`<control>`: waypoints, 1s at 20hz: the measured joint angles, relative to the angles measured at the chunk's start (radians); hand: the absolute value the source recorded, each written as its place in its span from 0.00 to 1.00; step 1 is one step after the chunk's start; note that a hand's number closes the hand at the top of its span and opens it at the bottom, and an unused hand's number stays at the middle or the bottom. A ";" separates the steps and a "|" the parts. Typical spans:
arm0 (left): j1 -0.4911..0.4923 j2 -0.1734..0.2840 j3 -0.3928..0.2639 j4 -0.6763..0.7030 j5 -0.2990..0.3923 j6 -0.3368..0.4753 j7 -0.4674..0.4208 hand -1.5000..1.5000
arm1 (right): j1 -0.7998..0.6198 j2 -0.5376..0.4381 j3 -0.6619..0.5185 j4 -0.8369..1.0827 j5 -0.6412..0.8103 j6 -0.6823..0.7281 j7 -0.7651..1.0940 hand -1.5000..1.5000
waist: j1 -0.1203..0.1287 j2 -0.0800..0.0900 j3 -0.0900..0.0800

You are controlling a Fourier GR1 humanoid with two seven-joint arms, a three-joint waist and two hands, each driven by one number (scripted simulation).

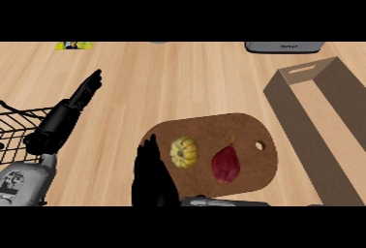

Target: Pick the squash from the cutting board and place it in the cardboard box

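— Where's your squash (184,151)?
— On the board (247,127), left of the sweet potato (226,163); the box (323,127) stands apart, right.
— And your hands?
— Right hand (151,175) straight-fingered beside the squash; left hand (84,93) straight, resting.

Squash (184,151) on cutting board (243,127), left of cardboard box (319,127)

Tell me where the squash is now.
In the head view the squash lies on the cutting board's left part, between the right hand and a red vegetable.
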 measured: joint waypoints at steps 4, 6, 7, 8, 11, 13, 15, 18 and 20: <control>0.016 -0.007 0.018 -0.010 -0.013 -0.019 -0.009 0.50 | 0.036 -0.010 0.001 0.033 0.063 -0.037 -0.044 0.00 | 0.001 0.000 0.000; 0.038 -0.015 0.020 -0.053 -0.020 -0.018 0.012 0.50 | 0.049 -0.014 -0.013 0.040 0.079 -0.041 -0.076 0.00 | 0.002 -0.001 0.000; 0.039 -0.029 0.014 -0.049 -0.034 -0.012 0.010 0.50 | 0.050 -0.011 -0.019 0.051 0.091 -0.045 -0.093 0.00 | 0.002 -0.001 0.000; 0.036 -0.035 0.017 -0.043 -0.040 -0.016 0.009 0.50 | 0.056 -0.010 -0.024 0.058 0.105 -0.049 -0.108 0.00 | 0.001 -0.001 0.000; 0.032 -0.053 0.027 -0.032 -0.054 -0.025 0.003 0.50 | 0.071 0.009 -0.036 0.092 0.139 -0.058 -0.130 0.00 | 0.001 0.000 0.000; 0.027 -0.058 0.035 -0.041 -0.062 -0.030 0.013 0.50 | 0.081 -0.013 -0.043 0.103 0.168 -0.083 -0.160 0.00 | 0.001 0.000 0.000; 0.029 -0.051 0.054 -0.049 -0.052 -0.051 0.020 0.50 | 0.079 -0.032 -0.060 0.111 0.196 -0.088 -0.186 0.00 | 0.001 -0.001 0.000; 0.015 -0.063 0.063 -0.048 -0.066 -0.059 0.032 0.50 | 0.092 -0.004 -0.069 0.150 0.247 -0.097 -0.198 0.00 | 0.000 -0.001 0.000; 0.020 -0.074 0.065 -0.041 -0.077 -0.062 0.029 0.50 | 0.087 0.003 -0.090 0.183 0.274 -0.107 -0.219 0.00 | 0.000 0.000 0.000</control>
